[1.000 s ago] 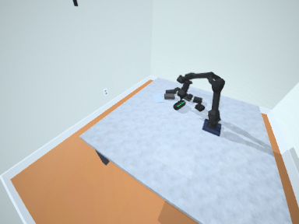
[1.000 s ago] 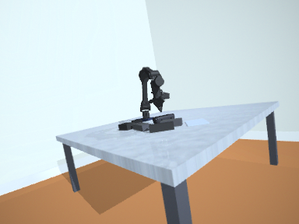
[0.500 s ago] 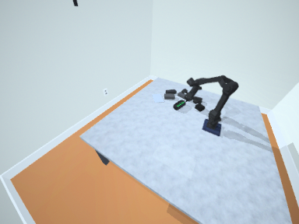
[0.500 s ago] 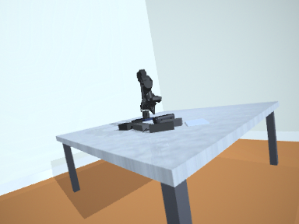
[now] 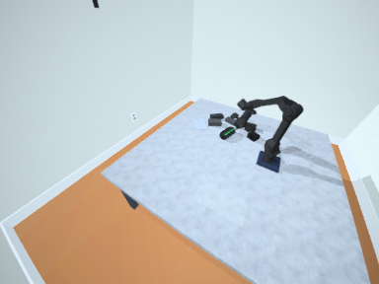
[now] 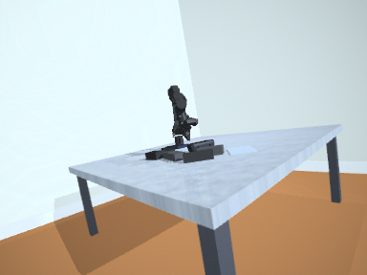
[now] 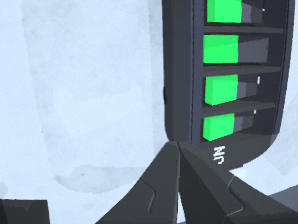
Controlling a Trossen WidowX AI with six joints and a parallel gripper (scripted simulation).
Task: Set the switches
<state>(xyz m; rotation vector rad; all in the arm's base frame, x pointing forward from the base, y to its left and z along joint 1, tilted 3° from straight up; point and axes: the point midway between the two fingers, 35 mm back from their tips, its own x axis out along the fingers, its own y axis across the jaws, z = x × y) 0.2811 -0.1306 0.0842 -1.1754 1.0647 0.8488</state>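
It looks like a bare test room or lab: a robot arm (image 5: 285,110) (image 6: 179,102) stands on a pale counter (image 5: 197,182) (image 6: 158,183) with dark modules, between plain walls (image 5: 99,64) (image 6: 272,62) above an orange floor (image 5: 113,232) (image 6: 287,229).

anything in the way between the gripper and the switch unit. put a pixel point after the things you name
Nothing visible stands between them: in the wrist view the closed gripper's (image 5: 235,127) (image 7: 177,144) fingertips appear right at the ON end of the switch unit (image 5: 227,133) (image 7: 182,75), though whether they touch I cannot tell.

One robot arm (image 5: 283,118) (image 6: 179,102) on one table (image 5: 163,173) (image 6: 158,183), one switch unit (image 5: 227,133) (image 6: 201,145) (image 7: 182,75), four green switch ends (image 7: 221,90) in the wrist view, three table legs (image 6: 87,205) in the exterior view, one wall outlet (image 5: 133,116) were visible.
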